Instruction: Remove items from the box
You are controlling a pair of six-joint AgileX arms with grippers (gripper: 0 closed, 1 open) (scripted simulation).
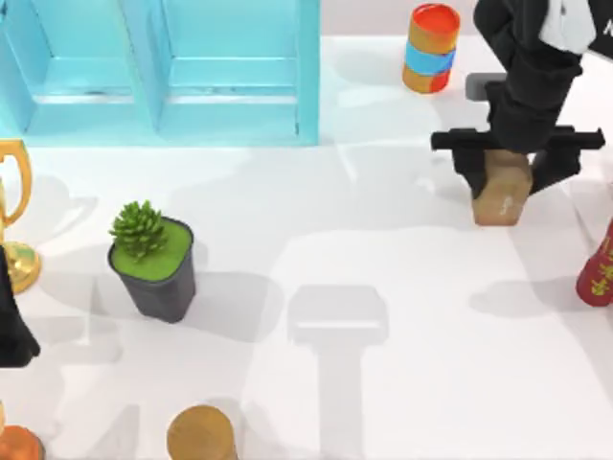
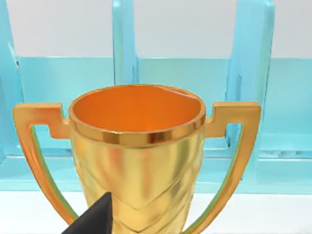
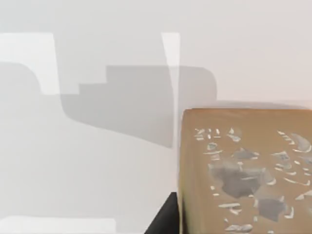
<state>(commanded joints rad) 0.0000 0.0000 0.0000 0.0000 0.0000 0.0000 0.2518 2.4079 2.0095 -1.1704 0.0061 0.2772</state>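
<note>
The tan-brown block (image 1: 501, 188) with a tiny white mark stands on the white table at the right, outside the blue box (image 1: 306, 72). My right gripper (image 1: 515, 172) hangs over the block, closed on it, one finger against the block's left side and the other against its right side. The right wrist view shows the block (image 3: 243, 165) close up with one dark fingertip (image 3: 163, 217) beside it. My left gripper (image 1: 11, 321) sits parked at the table's left edge; one of its fingertips (image 2: 95, 217) shows in front of a gold trophy (image 2: 136, 156).
The gold trophy (image 1: 14, 216) stands at the far left, a potted succulent (image 1: 153, 257) to its right. A golden-brown cylinder (image 1: 201, 436) and an orange-brown object (image 1: 17, 445) sit at the front left. A striped can (image 1: 431, 48) stands at the back, a red bottle (image 1: 599, 268) at the right edge.
</note>
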